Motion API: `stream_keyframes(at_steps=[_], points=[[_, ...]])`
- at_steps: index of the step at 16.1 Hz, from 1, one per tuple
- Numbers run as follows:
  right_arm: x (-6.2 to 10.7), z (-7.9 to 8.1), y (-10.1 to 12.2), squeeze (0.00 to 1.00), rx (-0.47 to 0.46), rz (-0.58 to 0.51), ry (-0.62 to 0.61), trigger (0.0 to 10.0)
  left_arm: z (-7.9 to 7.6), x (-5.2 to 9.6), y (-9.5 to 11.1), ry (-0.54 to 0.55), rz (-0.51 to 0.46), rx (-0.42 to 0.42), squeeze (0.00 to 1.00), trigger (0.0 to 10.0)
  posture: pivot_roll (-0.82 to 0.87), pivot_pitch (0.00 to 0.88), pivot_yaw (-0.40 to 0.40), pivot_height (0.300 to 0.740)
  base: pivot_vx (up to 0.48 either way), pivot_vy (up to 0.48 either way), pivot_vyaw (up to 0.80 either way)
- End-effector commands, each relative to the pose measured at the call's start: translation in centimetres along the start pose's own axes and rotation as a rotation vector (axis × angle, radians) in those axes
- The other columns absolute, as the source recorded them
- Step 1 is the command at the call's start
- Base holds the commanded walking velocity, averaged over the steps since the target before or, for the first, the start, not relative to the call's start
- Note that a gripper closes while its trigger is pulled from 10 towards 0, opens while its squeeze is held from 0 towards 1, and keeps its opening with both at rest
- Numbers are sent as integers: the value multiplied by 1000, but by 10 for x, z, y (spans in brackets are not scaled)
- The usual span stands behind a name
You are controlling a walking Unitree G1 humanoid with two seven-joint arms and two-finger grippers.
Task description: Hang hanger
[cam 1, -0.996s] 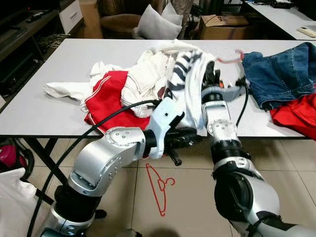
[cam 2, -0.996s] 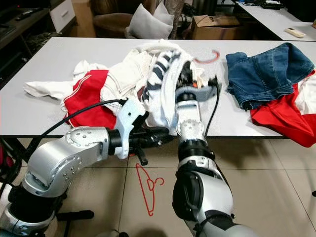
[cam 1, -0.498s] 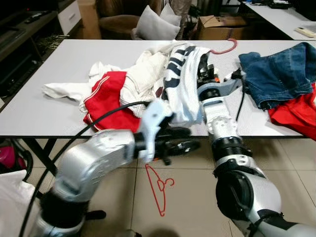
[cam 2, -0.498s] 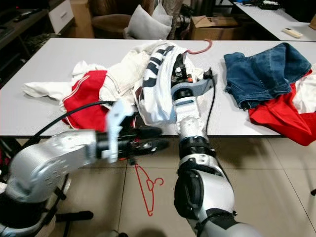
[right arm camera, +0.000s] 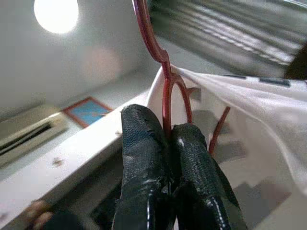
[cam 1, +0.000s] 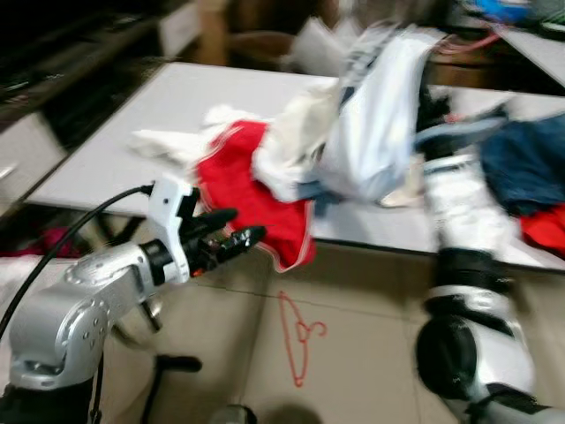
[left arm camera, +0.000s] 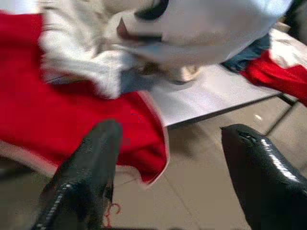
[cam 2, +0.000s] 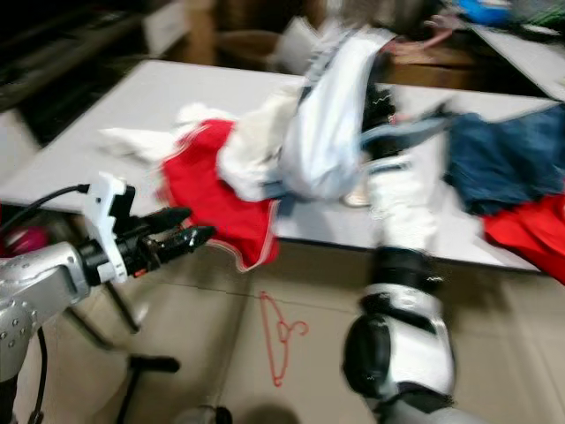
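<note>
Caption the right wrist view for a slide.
Right gripper clamped on a red hanger carrying a white garment, ceiling light overhead.

Bright ceiling lamp (right arm camera: 56, 14) (little motion blur)

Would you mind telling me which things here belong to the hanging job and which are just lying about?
Belonging to the job:
- right hand, shut on the red hanger
- white garment on that hanger

Lying about:
- left hand, open, holding nothing
- second red hanger on the floor
- red cloth
- jeans
- table
</note>
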State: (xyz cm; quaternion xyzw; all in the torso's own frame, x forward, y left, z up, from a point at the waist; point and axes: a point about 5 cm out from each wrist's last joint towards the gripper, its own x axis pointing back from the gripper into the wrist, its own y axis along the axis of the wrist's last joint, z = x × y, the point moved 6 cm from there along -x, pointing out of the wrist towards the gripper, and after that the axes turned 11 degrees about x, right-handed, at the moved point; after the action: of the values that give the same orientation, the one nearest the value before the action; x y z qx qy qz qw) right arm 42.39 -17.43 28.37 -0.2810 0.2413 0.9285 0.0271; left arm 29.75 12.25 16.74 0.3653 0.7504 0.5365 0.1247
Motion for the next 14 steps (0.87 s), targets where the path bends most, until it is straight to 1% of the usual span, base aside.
stream_keyframes(at_steps=[1, 3, 4, 5, 6, 7, 8, 9, 10, 11, 12, 13, 14], points=[[-4, 22, 15, 0, -18, -38, 85, 10000, 7, 1, 1, 45, -18, -11, 1000, 10000, -31, 0, -7, 740, 0, 0, 800], [-5, 48, 68, 0, -2, -141, 172, 10000, 18, -4, 6, 145, -94, -46, 1000, 10000, -41, 0, -3, 740, 0, 0, 800], [-6, 60, 86, 0, 21, -170, 211, 10000, 18, -7, 6, 155, -104, -51, 878, 10000, -44, 0, -1, 740, 0, 0, 800], [-9, 77, 111, 0, 57, -211, 254, 10000, 17, -10, 6, 161, -113, -47, 827, 10000, -50, 0, 2, 740, 0, 0, 800], [-12, 90, 128, 0, 90, -237, 282, 10000, 17, -12, 7, 166, -118, -53, 733, 10000, -50, 0, 2, 740, 0, 0, 800], [-13, 102, 141, 0, 109, -258, 308, 10000, 17, -12, 7, 168, -122, -59, 667, 10000, -51, 0, 3, 740, 0, 0, 800], [-13, 111, 151, 0, 115, -276, 324, 10000, 17, -13, 9, 169, -131, -64, 651, 10000, -49, 0, 3, 740, 0, 0, 800], [-12, 126, 164, 0, 116, -294, 358, 10000, 16, -13, 12, 170, -141, -69, 620, 10000, -49, 0, 3, 740, 0, 0, 800], [-10, 135, 173, 0, 113, -284, 357, 10000, 16, -11, 16, 174, -152, -77, 596, 10000, -45, 0, 0, 740, 0, 0, 800], [-8, 134, 173, 0, 133, -242, 334, 10000, 16, -10, 17, 183, -157, -86, 541, 10000, -45, 0, 1, 740, 0, 0, 800], [-2, 132, 166, 0, 168, -181, 322, 10000, 17, -7, 17, 193, -156, -94, 447, 10000, -46, 0, 1, 740, 0, 0, 800], [8, 130, 159, 0, 204, -128, 323, 10000, 20, -4, 13, 205, -146, -98, 388, 10000, -46, 0, 1, 740, 0, 0, 800], [17, 127, 153, 0, 226, -97, 317, 10000, 23, 0, 11, 218, -138, -99, 373, 10000, -48, 0, 4, 740, 0, 0, 800]])
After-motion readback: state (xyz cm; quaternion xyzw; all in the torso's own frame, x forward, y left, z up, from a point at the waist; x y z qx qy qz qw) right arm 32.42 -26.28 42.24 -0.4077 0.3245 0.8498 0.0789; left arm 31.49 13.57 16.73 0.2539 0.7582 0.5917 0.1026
